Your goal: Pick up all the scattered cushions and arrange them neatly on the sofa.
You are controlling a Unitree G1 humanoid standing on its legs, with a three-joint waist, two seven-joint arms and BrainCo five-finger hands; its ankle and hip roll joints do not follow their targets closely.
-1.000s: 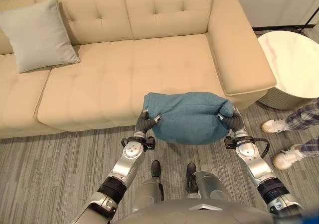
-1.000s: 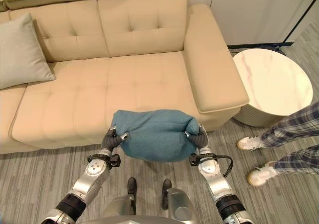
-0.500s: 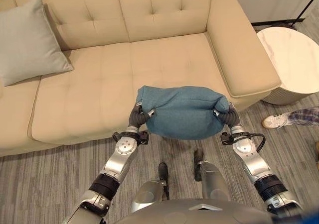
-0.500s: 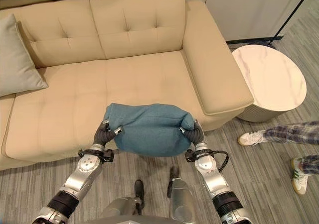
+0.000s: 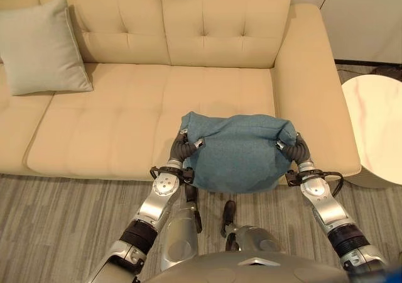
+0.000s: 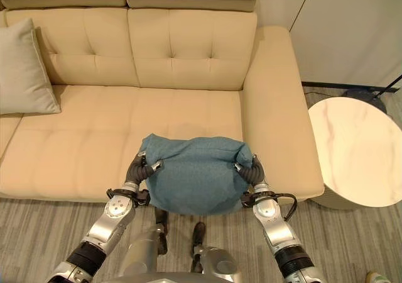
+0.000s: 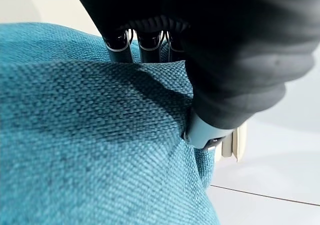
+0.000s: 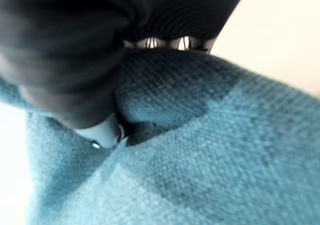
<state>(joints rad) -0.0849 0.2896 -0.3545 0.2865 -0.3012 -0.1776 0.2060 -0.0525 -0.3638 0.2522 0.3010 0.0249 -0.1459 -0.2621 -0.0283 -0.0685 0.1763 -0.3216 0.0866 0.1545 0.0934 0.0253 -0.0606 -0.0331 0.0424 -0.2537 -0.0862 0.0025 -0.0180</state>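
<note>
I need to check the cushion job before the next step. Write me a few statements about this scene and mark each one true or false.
1. Both hands grip the blue cushion, the left hand at one end and the right hand at the other. True.
2. The blue cushion already lies flat on the sofa seat. False: it is held up at the seat's front edge, between the hands.
3. A grey cushion leans against the backrest at the sofa's left end. True.
4. The round white table stands by the sofa's left arm. False: it stands beside the right arm.
5. The left hand's fingers are straight and clear of the cushion. False: they are curled over its fabric.
</note>
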